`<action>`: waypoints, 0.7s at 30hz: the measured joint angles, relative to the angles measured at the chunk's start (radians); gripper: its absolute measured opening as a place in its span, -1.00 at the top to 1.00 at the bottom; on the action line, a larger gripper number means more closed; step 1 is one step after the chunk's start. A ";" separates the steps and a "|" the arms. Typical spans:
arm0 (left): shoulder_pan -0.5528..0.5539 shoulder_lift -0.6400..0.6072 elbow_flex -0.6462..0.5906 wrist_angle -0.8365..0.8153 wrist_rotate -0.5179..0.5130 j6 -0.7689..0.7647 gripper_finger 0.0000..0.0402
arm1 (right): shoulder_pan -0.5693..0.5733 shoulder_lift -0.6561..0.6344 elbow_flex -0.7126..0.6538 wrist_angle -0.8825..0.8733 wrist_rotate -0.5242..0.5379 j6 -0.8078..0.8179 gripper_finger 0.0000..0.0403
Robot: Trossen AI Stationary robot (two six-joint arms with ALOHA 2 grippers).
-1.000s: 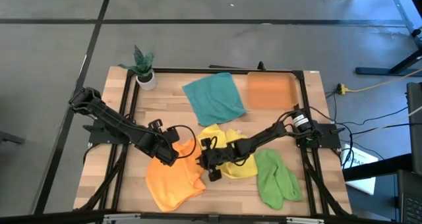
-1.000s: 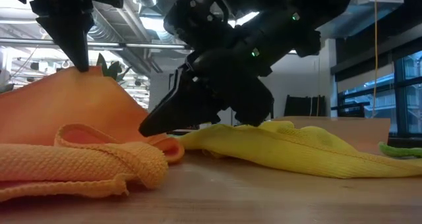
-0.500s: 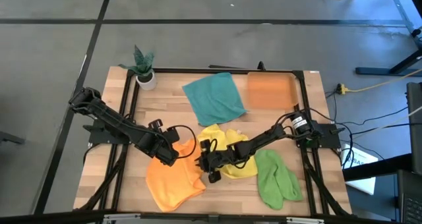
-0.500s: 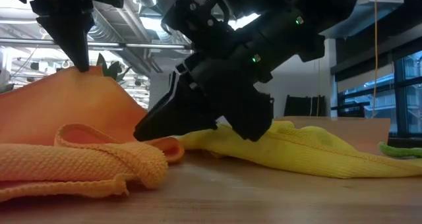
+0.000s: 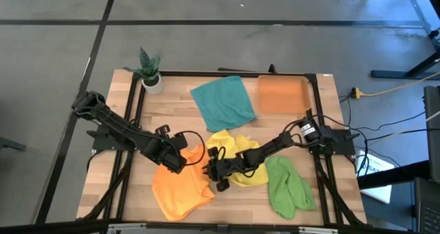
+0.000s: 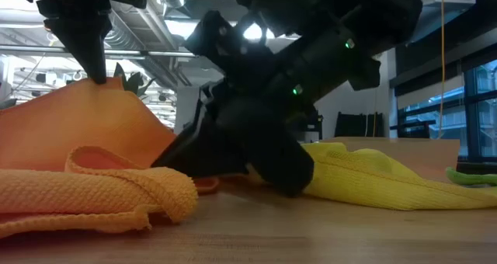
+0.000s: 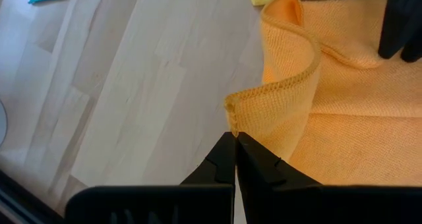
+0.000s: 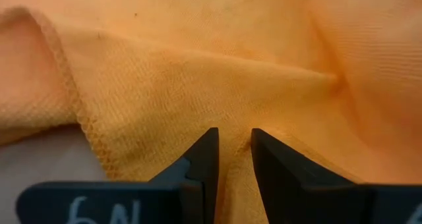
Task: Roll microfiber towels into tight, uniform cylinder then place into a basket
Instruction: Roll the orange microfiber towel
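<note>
My left gripper (image 5: 180, 166) is shut on the orange towel (image 5: 180, 193) and holds one corner up like a tent peak (image 6: 97, 79). The rest of that towel lies bunched on the table. My right gripper (image 5: 218, 182) reaches across the yellow towel (image 5: 242, 143) from the right. Its fingers stand a narrow gap apart, tips down at the orange towel's right edge (image 6: 167, 165). The teal towel (image 5: 221, 102) lies flat at the back, next to the orange basket (image 5: 282, 95). The green towel (image 5: 289, 186) lies at the front right. My left gripper pinches the orange towel's hemmed corner (image 7: 232, 122) between its two shut fingers, which point steeply down from above. The corner is lifted, and the cloth slopes slack from it to the table. My right gripper's fingertips (image 8: 204, 151) meet the orange towel's top layer (image 8: 231, 128), slanting down from the table's right. Cloth shows in the narrow gap; whether any is pinched, I cannot tell.
A white pot with a green plant (image 5: 150, 72) stands at the table's far left corner. A black frame rail (image 5: 227, 73) runs around the tabletop. Bare wood lies between the plant and the teal towel.
My right gripper has tipped a little further down, and its fingertips have sunk from just above the orange towel's edge onto the cloth. My left gripper has kept the lifted corner still.
</note>
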 joint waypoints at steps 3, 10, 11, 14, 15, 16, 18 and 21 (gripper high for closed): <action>0.000 0.000 0.000 0.001 0.000 0.000 1.00 | -0.004 0.004 0.000 0.002 0.034 -0.002 0.54; 0.000 0.000 0.000 0.002 0.006 0.000 1.00 | -0.007 0.006 0.001 0.001 0.134 -0.003 0.54; 0.000 0.000 0.000 0.002 0.010 0.000 1.00 | -0.007 0.006 0.001 0.001 0.137 -0.003 0.54; 0.000 0.000 0.000 0.002 0.020 0.000 1.00 | -0.009 0.006 0.001 0.000 0.138 -0.004 0.54; 0.000 0.000 0.000 0.002 0.021 0.000 1.00 | -0.010 0.006 0.001 0.000 0.138 -0.004 0.54; 0.000 0.000 0.000 0.002 0.021 0.000 1.00 | -0.011 0.006 0.001 -0.001 0.138 -0.002 0.55; 0.000 0.000 0.000 0.002 0.021 0.000 1.00 | -0.013 0.006 0.001 -0.001 0.138 0.001 0.59; 0.000 0.000 0.000 0.002 0.022 -0.016 1.00 | -0.013 0.006 0.001 -0.002 0.141 0.001 0.70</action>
